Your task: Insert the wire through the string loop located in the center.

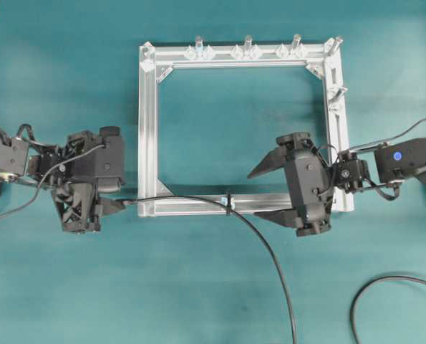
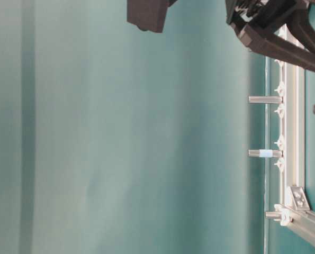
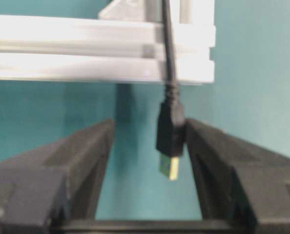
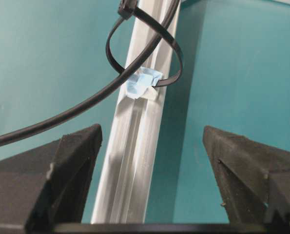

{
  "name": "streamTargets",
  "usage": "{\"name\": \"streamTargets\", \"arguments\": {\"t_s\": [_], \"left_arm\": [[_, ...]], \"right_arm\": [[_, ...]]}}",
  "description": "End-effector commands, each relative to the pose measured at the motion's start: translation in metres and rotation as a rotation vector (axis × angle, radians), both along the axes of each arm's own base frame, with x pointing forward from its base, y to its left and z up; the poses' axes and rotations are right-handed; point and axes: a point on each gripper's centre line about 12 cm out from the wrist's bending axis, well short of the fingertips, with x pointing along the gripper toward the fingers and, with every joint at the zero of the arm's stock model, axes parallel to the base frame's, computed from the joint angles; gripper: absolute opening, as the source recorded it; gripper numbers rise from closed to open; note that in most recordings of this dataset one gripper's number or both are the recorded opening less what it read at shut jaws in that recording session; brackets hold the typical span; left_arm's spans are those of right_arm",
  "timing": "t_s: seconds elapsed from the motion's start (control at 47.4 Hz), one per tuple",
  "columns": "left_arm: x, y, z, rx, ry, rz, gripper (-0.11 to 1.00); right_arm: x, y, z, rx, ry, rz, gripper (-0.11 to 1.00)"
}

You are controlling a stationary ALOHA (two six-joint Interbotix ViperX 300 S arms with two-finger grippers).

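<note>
- USB cable [image 1: 198, 201] already thru zip-tie loop [image 4: 144, 51] on frame's 6 o'clock bar [image 1: 270, 203].
- Plug [image 3: 170, 134] between left gripper [image 3: 147, 161] fingers, gaping, not clamped.
- Right gripper [image 4: 149, 161] wide apart, empty.
- Cable light, floppy; pinch rigid plug body.

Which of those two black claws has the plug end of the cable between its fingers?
The left gripper. The long black wire's small yellow-tipped plug hangs between its fingers; the right gripper straddles only the silver aluminium frame bar.
</note>
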Motion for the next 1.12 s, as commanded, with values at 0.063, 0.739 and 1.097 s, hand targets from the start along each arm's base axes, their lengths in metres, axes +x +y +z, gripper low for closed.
{"name": "streamTargets", "arguments": {"t_s": [0.063,0.739,1.097], "left_arm": [[0.007,-0.002,0.015,-0.006,-0.058,-0.003,0.56],[0.005,0.001,0.062,0.020,-0.226,-0.046,0.56],[0.003,0.015,0.075,0.081,-0.291,-0.063,0.56]], "right_arm": [[0.003,0.000,0.014,0.004,-0.044,0.001,0.84],[-0.005,-0.005,0.039,0.008,-0.116,-0.011,0.84],[-0.017,-0.024,0.056,0.008,-0.164,-0.068,0.84]]}}
